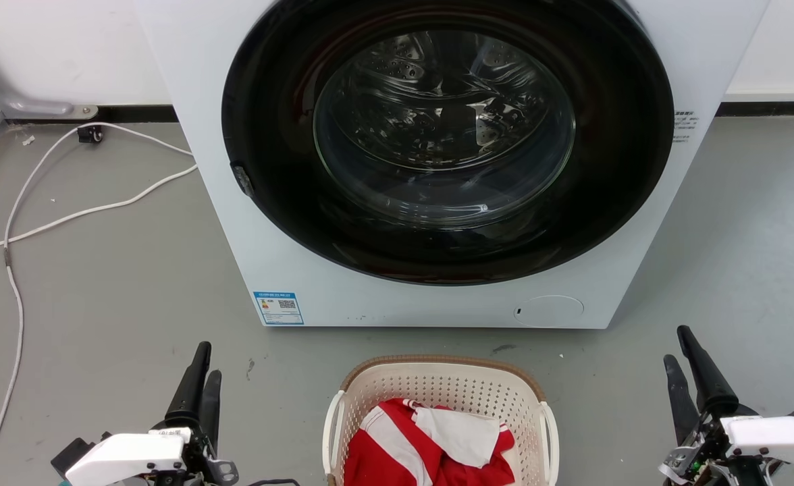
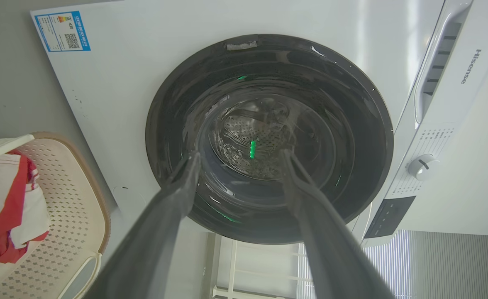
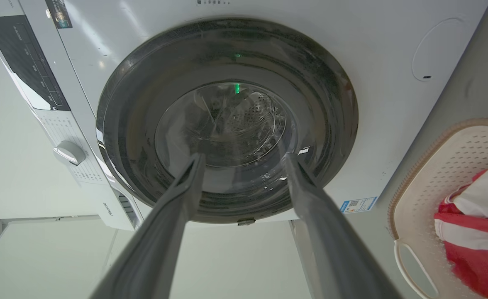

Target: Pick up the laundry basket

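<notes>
Nothing of the lift is done yet: the basket [image 1: 437, 395] sits on the floor at 6 o'clock in my head view, below the washer [image 1: 383, 304] at 12. My left pincer [image 1: 208, 359] at 7 and right pincer [image 1: 675, 344] at 5 hang well apart from it, fingers spread, holding nothing. By my judgement reaching its handles [image 1: 330, 425], closing and raising all remain; I count 1 basket, 2 handles, 1 washer, 2 pincers and 1 red-and-white garment [image 1: 424, 445] inside.

Laundry basket [image 1: 437, 388] before washing machine [image 1: 275, 270], garment [image 1: 397, 445] inside; cable [image 1: 7, 258] on floor [image 1: 113, 290] left.
</notes>
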You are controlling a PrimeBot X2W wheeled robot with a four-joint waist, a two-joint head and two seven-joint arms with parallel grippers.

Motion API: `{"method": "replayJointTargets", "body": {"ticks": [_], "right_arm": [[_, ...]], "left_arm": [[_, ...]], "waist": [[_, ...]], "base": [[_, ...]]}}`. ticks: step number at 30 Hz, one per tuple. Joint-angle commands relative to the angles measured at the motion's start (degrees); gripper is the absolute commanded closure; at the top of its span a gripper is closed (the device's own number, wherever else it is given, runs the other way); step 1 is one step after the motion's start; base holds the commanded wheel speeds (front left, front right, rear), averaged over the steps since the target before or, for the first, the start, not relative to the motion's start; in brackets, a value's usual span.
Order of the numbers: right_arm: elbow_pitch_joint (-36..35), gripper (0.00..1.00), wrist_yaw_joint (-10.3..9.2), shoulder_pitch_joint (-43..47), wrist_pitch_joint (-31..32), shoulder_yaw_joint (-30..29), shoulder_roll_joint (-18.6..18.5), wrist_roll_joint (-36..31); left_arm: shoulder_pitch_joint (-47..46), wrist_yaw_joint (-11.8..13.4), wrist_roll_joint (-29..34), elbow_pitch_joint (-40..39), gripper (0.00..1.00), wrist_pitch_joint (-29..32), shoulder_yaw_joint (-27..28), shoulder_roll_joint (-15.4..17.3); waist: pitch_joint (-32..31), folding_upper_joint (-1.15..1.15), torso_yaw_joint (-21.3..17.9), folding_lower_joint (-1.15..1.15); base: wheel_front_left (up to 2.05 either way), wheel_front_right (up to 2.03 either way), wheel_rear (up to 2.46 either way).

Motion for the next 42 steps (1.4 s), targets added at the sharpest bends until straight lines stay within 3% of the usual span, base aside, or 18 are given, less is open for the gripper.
{"method": "replayJointTargets", "body": {"ticks": [1,13,20,30,42], "right_arm": [[-1.2,0.00,0.08,-0.7,-0.5,0.1,-0.1,-0.9],[-0.5,0.00,0.09,-1.7,-3.6,-4.0,-0.1,-11.7],[-5.1,0.00,0.10,-2.2,-5.2,-5.4,-0.1,-24.4],[-13.0,0.00,0.10,-1.4,-7.3,-3.0,-0.1,-42.6],[-15.0,0.00,0.11,0.5,-9.6,0.9,-0.1,-55.1]], "left_arm": [[-0.4,0.0,0.6,-1.4,0.00,-0.5,-0.2,0.2],[0.2,0.0,7.4,-2.1,0.00,-3.6,3.5,0.2],[0.0,2.5,15.0,-5.2,0.00,-5.2,5.3,0.2],[1.2,7.6,32.0,-14.5,0.00,-7.3,-0.9,0.3],[2.8,6.9,46.1,-18.7,0.00,-9.6,-7.4,0.3]], "waist": [[0.0,0.00,0.0,0.00],[0.0,0.00,-0.1,0.00],[0.2,0.00,-0.1,0.00],[0.5,0.00,-0.1,0.00],[0.5,0.00,-0.4,0.00]], "base": [[0.00,0.00,0.00],[0.00,0.00,0.00],[0.00,0.00,0.00],[0.00,0.00,0.00],[0.00,0.00,0.00]]}}
